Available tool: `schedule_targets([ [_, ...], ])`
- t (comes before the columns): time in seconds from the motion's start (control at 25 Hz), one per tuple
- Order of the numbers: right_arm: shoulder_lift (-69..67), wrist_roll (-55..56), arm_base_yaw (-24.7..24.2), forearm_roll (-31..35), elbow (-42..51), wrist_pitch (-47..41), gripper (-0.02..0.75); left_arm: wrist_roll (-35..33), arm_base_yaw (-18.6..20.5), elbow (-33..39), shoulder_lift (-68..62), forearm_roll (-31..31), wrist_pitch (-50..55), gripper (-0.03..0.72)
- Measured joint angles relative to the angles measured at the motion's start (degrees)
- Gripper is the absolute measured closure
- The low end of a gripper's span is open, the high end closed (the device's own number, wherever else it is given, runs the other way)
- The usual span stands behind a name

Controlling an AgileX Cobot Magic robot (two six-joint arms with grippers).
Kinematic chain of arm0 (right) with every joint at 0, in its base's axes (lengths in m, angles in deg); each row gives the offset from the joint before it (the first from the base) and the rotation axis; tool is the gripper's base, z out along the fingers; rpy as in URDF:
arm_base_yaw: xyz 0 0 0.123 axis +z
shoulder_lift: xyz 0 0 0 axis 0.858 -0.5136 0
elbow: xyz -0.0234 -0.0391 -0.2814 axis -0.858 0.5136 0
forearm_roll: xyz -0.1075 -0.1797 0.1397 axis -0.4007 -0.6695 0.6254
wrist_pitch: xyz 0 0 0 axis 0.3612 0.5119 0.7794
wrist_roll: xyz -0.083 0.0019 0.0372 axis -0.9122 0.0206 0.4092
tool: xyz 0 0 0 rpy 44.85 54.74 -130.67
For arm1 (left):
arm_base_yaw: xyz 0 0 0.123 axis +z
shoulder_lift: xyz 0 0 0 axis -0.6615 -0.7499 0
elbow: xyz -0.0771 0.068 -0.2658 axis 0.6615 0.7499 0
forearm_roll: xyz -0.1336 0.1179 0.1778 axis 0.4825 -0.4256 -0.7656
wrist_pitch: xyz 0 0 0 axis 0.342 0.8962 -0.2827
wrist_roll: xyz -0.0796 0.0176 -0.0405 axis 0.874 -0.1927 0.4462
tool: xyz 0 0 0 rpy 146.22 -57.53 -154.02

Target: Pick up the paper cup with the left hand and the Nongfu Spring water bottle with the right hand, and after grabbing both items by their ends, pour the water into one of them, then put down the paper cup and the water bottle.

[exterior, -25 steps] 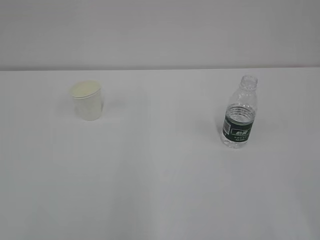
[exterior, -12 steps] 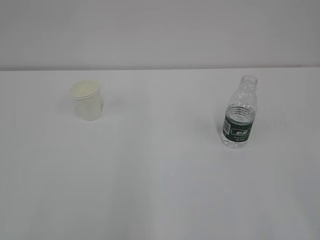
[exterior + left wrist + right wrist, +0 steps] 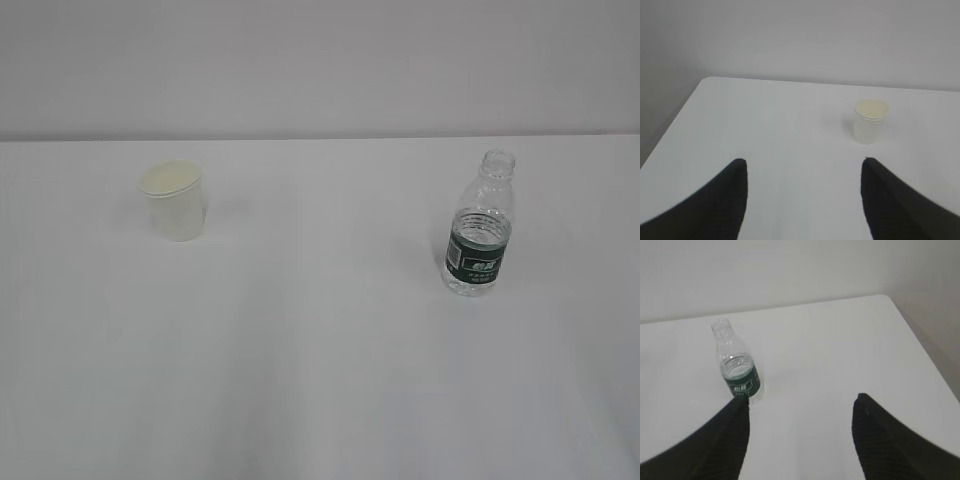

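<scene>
Exterior view, tapered paper cup (image 3: 175,203), ribbed clear bottle (image 3: 479,228)

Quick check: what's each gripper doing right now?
Left gripper: open, holding nothing.
Right gripper: open, holding nothing.

Exterior view: looks down at a slant across the white table (image 3: 320,380) toward the back wall, from some way off.
Left wrist view: looks forward over its claw (image 3: 804,172); cup (image 3: 870,121) ahead, right of the gap.
Right wrist view: looks forward over its claw (image 3: 800,410); bottle (image 3: 737,365) ahead-left, near.
Shared: exterior view shows both cup (image 3: 177,201) and bottle (image 3: 480,226).
</scene>
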Motion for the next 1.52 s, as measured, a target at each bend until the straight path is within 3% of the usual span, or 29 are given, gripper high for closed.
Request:
schedule_targets([
  [0.44, -9.66, -0.29, 0.0, 3.88, -2.38, 23.64, 0.253, 0.0, 0.0, 0.0, -9.34, -0.45, -17.05, 0.186],
  [0.72, -16.12, -0.29, 0.51, 4.54, -2.38, 31.9, 0.254, 0.0, -0.5, 0.0, -15.64, -3.15, -25.43, 0.205],
  [1.16, -25.94, -0.29, 1.0, 4.67, -2.38, 42.14, 0.255, 0.0, -4.86, 0.0, -30.02, -2.15, -38.41, 0.204],
  [1.52, -30.36, -0.29, 3.31, 5.14, -2.38, 40.89, 0.255, 0.0, -10.58, 0.0, -39.01, -1.53, -45.2, 0.149],
])
